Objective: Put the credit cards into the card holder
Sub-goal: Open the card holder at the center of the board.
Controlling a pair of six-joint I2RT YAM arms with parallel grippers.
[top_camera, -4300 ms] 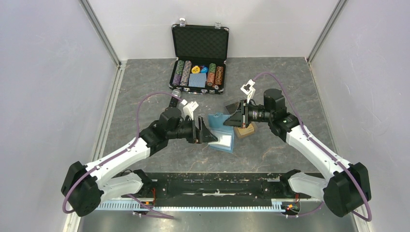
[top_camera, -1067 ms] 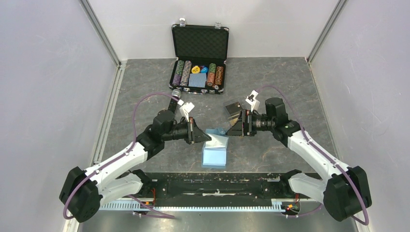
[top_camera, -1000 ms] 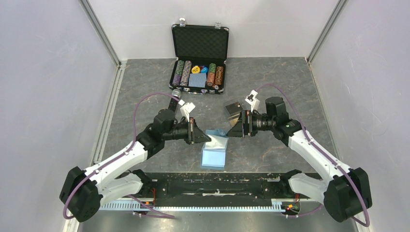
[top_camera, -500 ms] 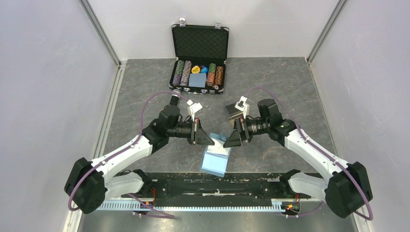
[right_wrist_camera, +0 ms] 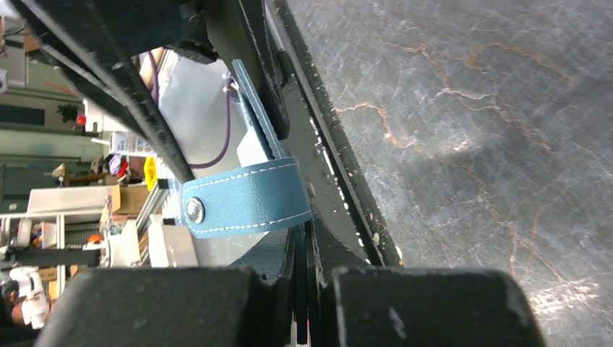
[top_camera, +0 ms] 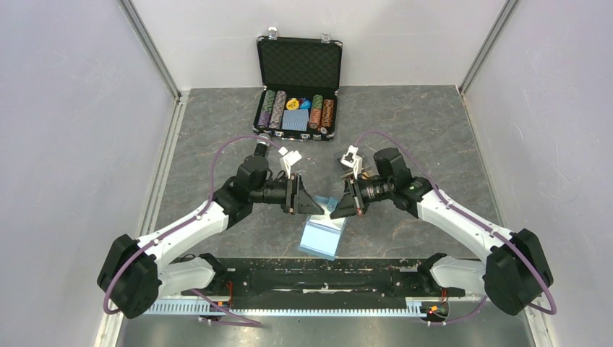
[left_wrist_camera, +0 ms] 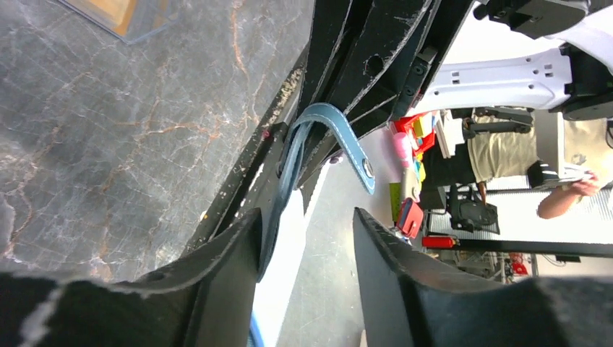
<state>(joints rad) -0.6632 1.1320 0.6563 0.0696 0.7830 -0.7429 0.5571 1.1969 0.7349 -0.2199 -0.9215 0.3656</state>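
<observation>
Card holder (top_camera: 322,237) clamped at its top edge in right gripper (top_camera: 337,211).
Left gripper (top_camera: 318,209) stands parted, the same edge between its fingers.

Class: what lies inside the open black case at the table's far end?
Rows of poker chips and a blue-grey deck fill the black case; whatever lies beneath them is hidden.

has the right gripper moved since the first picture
Yes. The right gripper now sits farther from the chip case, nearer the arm bases and slightly left.
</observation>
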